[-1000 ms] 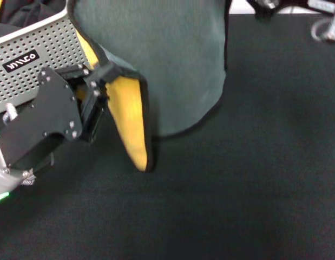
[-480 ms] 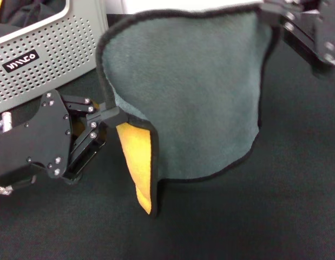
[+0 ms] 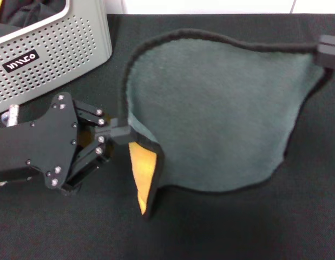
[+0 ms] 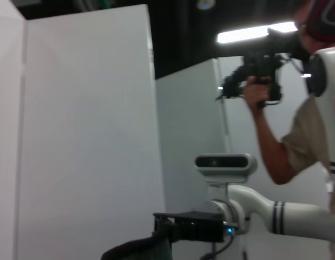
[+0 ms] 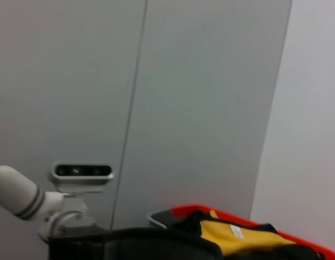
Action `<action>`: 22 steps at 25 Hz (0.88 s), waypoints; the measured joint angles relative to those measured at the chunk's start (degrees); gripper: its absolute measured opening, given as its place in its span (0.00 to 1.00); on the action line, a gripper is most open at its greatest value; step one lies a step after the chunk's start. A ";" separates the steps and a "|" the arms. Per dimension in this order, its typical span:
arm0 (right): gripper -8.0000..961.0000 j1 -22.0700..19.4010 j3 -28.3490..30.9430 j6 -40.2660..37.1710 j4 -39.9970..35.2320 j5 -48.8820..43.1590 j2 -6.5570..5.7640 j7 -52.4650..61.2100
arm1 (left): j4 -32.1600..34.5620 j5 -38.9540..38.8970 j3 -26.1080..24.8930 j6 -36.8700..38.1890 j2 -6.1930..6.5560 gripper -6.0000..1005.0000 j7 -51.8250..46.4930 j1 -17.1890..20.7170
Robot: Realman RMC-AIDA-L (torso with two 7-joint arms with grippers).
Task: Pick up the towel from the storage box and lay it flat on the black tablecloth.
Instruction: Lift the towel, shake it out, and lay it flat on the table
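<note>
I see the storage box (image 3: pixel 48 51) far left; beside it my left claw (image 3: pixel 119 131) pinches the towel (image 3: pixel 216 114), grey-green face up, stretched across the black tablecloth (image 3: pixel 237 227) to my right claw (image 3: pixel 329 51), grip unclear.

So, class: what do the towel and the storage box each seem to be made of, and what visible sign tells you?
The towel looks like soft napped microfibre: fuzzy matte grey-green face, yellow underside, black stitched edge. The storage box looks like moulded plastic: smooth light grey walls with rows of small holes.

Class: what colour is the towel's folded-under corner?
Yellow-orange, on the towel; clearest in the head view.
</note>
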 joint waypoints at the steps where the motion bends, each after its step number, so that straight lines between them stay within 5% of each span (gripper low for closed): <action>1: 0.06 -0.24 0.69 -0.98 -0.07 0.51 0.01 0.02 | 1.33 -0.07 0.66 0.00 0.00 0.01 -0.85 0.00; 12: 0.06 -4.47 8.44 -13.29 4.73 5.15 0.27 -0.23 | 9.72 -0.56 4.17 -0.03 -0.02 0.01 -9.77 -0.30; 22: 0.06 -0.92 8.47 -11.33 26.85 3.59 -0.15 -9.68 | -9.65 6.08 0.56 -6.15 -0.21 0.01 -0.15 -9.63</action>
